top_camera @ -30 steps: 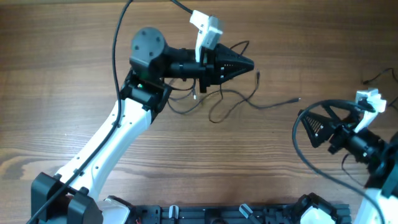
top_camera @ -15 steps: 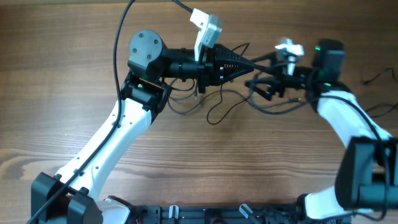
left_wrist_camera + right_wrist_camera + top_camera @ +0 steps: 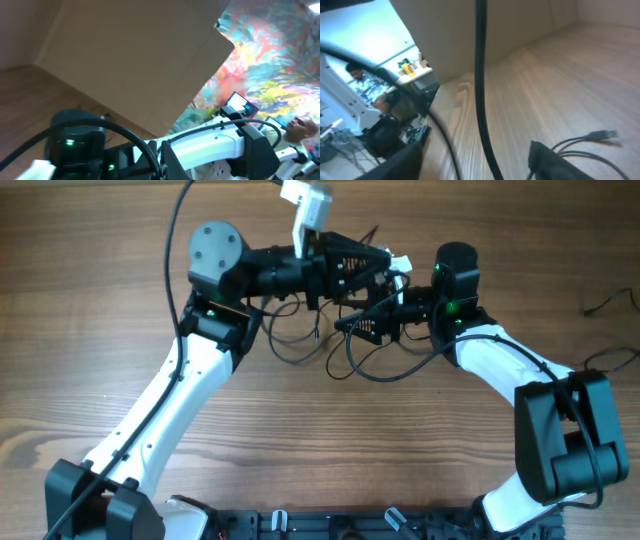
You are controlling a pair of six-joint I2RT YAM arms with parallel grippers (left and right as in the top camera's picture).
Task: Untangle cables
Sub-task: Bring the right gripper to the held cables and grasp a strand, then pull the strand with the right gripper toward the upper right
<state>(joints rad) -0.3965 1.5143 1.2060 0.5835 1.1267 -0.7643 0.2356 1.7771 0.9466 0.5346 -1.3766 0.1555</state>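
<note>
Left hand (image 3: 378, 260) is closed tight over the cables (image 3: 380, 379) on the worktop (image 3: 100, 300), though any hold on them is unclear. Right hand (image 3: 365, 323) sits just beside it; I cannot tell how far open it is.

Thin black cables (image 3: 375, 377) are found loosely looped and tangled together; one connector tip (image 3: 601, 134) lies flat.

Looks like a robotics lab inside a shared workroom. Told by 2 white-and-black robot arms, left arm (image 3: 180, 400) and right arm (image 3: 500, 360), reaching over a wood-grain worktop (image 3: 100, 330) fenced at the back by a plain brown board (image 3: 125, 60). Past that board, right side of the left wrist view: a bright painted hanging (image 3: 270, 60), a small lit screen (image 3: 239, 106), a person (image 3: 299, 127). Left of the right wrist view: another person (image 3: 362, 82) and bottles (image 3: 407, 66).
</note>
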